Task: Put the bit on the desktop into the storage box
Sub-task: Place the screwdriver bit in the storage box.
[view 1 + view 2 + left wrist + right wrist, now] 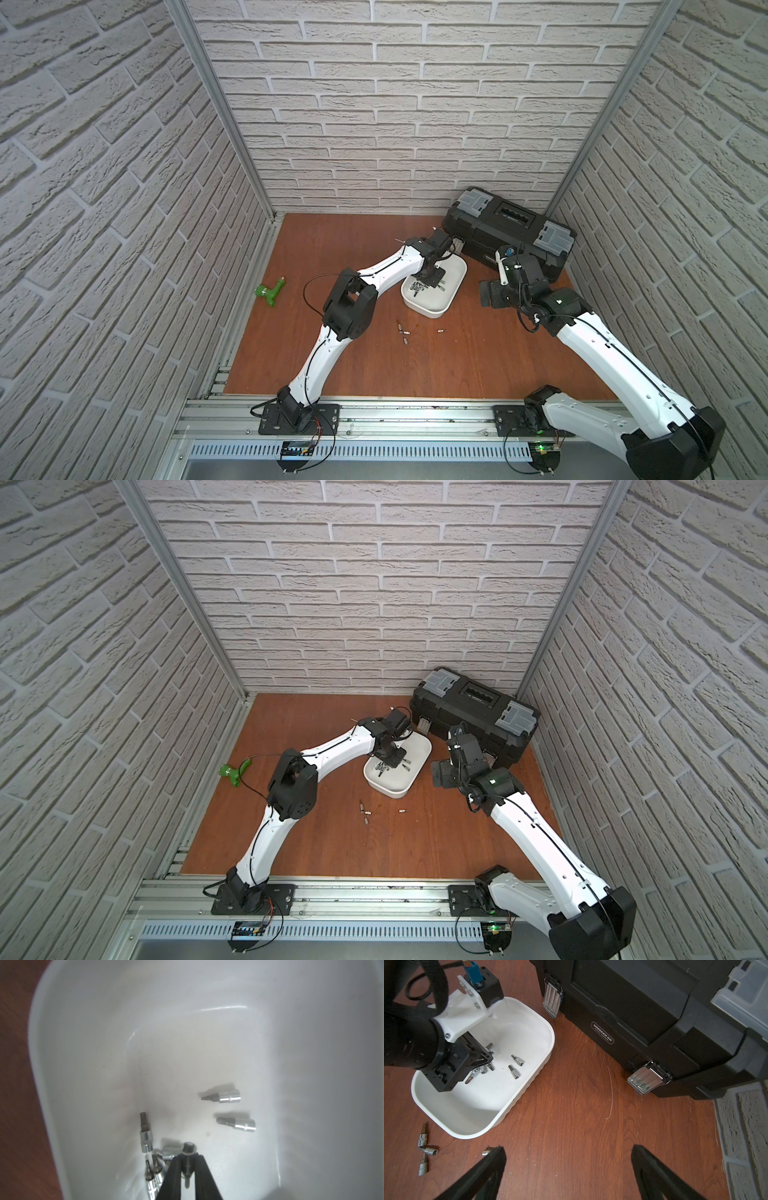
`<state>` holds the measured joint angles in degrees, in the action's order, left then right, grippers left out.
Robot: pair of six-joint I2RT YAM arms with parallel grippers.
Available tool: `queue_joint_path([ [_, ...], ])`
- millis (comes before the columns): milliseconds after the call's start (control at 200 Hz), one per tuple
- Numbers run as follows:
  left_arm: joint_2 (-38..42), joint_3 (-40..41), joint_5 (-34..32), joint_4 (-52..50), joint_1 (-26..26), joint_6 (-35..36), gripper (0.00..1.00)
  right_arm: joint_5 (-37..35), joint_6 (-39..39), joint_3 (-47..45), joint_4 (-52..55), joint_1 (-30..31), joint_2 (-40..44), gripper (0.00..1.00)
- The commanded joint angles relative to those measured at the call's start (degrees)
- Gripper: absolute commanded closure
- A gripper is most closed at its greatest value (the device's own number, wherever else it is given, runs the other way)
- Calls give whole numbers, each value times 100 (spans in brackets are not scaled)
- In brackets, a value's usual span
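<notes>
In the left wrist view my left gripper (pixel 188 1157) is down inside the white storage box (pixel 83 1043), shut on a silver bit (pixel 188 1148) whose socket end sticks out past the fingertips. Several other bits (pixel 228 1097) lie on the box floor. Both top views show the storage box (pixel 432 311) (pixel 395 791) on the desktop (pixel 332 257) with the left gripper (pixel 417 286) over it. Three bits (pixel 404 331) lie clustered on the desktop in front of the box, and one bit (pixel 441 331) lies apart. My right gripper (pixel 569 1151) hangs open over bare wood, one finger partly covering a bit (pixel 486 1151).
A big black toolbox (pixel 511 232) with grey lid compartments stands at the back right, close behind the storage box and the right wrist. A green T-shaped tool (pixel 270 291) lies at the left. Brick-patterned walls close three sides, and an aluminium rail (pixel 374 405) runs along the front edge.
</notes>
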<state>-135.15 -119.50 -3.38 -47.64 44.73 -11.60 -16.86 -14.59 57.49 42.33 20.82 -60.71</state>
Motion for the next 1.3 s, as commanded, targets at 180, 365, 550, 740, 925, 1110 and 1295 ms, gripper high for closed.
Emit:
queue_joint_path([
  [180,-397,-374,165,42,-35,-61,81,-33,9,-133,-103,-47,138,1],
  [365,-353,-396,200,-22,-43,-97,77,-38,22,-142,-115,-38,147,1],
  [550,-184,-377,161,-103,-36,-98,73,-32,9,-142,-111,-42,138,1],
  [740,95,-251,158,-156,-35,-129,63,-53,0,-142,-101,-35,173,1],
  [925,432,31,136,-193,-16,-210,52,-96,-6,-160,-85,-42,224,1],
  [1110,960,542,45,-182,61,-222,34,-146,-9,-177,-77,-40,252,1],
  [1295,1685,1335,-132,-36,136,-307,17,-149,-18,-188,-75,-36,304,1],
])
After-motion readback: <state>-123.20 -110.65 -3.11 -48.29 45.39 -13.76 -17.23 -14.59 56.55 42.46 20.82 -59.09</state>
